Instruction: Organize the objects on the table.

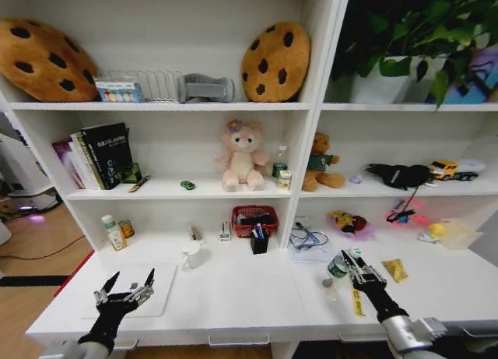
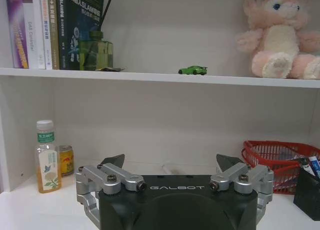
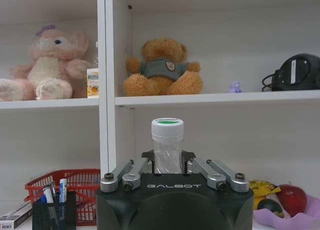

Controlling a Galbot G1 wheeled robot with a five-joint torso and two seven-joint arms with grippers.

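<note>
Two cookie cushions (image 1: 43, 57), two plush bears (image 1: 241, 156), one green toy car (image 2: 193, 70), one red basket (image 1: 254, 217), one white mug (image 1: 191, 255), one pen holder (image 1: 259, 242), two clear bottles (image 3: 167, 145), two pincers (image 1: 127, 285), one potted plant (image 1: 405, 40), one stack of books (image 1: 97, 155).

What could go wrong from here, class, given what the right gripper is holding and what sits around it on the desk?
1. The right gripper is shut on a clear bottle near its cap, so the bottle might tip or slip when moved.
2. A yellow packet and loose cables lie close by on the table; a sweeping arm could drag them.
3. The left gripper hovers open above the flat white board and could knock it.
</note>
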